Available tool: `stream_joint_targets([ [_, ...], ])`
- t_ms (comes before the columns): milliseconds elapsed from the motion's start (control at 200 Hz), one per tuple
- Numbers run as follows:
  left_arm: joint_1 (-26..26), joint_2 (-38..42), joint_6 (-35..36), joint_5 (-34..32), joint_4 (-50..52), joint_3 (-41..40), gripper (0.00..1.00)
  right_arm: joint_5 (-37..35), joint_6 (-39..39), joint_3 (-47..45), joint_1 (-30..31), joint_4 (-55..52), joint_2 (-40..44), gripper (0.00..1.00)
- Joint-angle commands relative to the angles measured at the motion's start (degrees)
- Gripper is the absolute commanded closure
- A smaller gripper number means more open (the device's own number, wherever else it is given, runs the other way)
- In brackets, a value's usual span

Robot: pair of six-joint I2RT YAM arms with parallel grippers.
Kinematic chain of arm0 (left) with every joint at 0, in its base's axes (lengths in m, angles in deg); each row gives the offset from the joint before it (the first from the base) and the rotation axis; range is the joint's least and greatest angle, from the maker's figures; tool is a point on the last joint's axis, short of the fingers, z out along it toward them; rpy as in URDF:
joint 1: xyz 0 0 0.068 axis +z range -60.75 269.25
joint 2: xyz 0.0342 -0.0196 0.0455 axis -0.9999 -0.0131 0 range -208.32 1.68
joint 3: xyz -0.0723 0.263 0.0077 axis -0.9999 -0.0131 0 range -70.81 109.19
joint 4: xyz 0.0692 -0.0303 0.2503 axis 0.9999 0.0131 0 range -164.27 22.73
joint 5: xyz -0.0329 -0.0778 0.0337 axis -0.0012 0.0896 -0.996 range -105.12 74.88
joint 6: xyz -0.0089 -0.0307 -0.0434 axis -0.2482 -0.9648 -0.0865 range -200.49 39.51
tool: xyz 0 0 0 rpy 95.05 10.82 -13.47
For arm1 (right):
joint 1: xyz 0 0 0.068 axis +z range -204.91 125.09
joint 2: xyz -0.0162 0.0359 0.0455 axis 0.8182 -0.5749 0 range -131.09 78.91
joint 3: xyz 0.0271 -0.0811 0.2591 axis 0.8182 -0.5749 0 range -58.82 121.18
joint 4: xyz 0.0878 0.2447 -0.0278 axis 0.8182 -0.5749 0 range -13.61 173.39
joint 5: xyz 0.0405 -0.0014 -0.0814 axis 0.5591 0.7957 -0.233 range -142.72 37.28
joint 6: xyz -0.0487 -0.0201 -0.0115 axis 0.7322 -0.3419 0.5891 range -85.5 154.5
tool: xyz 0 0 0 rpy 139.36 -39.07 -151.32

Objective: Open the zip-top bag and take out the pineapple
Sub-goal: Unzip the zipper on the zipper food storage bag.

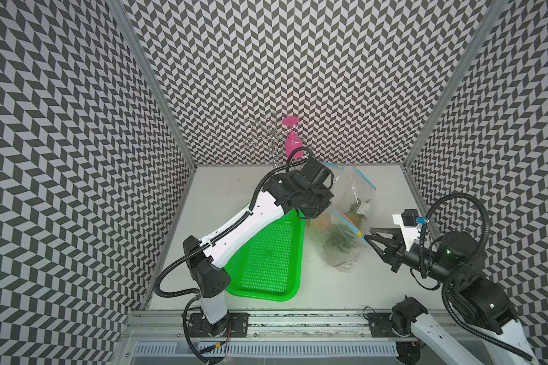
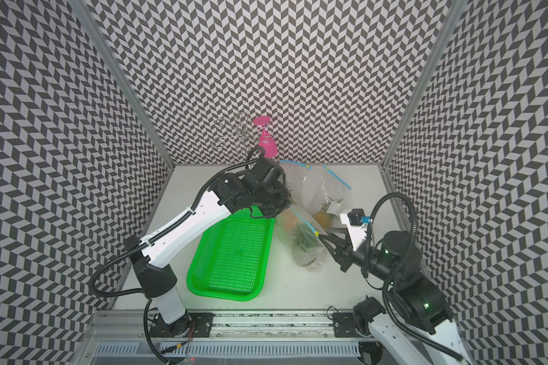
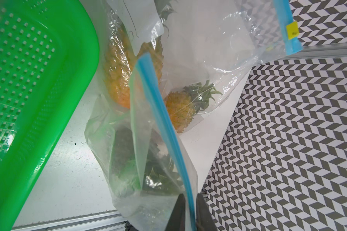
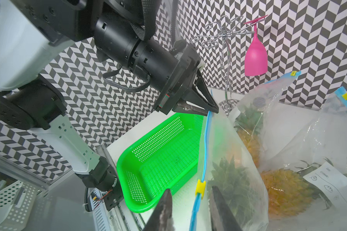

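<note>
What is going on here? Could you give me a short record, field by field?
Left gripper: shut on the zip-top bag's blue seal
Right gripper: open, fingers either side of the yellow slider
Pineapple: inside the held bag
Green basket: empty, beside the bag
Pink glass: hanging upside down on wire rack

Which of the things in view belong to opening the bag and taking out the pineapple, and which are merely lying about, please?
In the job: zip-top bag, pinched at its blue strip by the left gripper; yellow slider, straddled by the right gripper; pineapple inside.

Lying about: labelled bag; third bag; wire rack; pink glass; green basket.
</note>
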Motion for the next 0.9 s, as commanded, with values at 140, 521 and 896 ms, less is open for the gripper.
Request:
stream_joint_targets([
  [140, 1.75, 2.21, 2.01, 0.28, -0.71, -0.45, 0.90, 2.44, 2.18, 4.35, 0.32, -1.85, -5.54, 0.72],
  [521, 1.98, 2.39, 3.20, 1.69, -1.60, -1.36, 0.93, -0.25, 0.97, 9.11, 0.37, -15.29, -7.90, 0.72],
  [896, 1.98, 2.81, 3.11, 1.82, -1.89, -1.50, 0.94, -0.90, 0.99, 9.11, 1.00, -16.05, -10.17, 0.79],
])
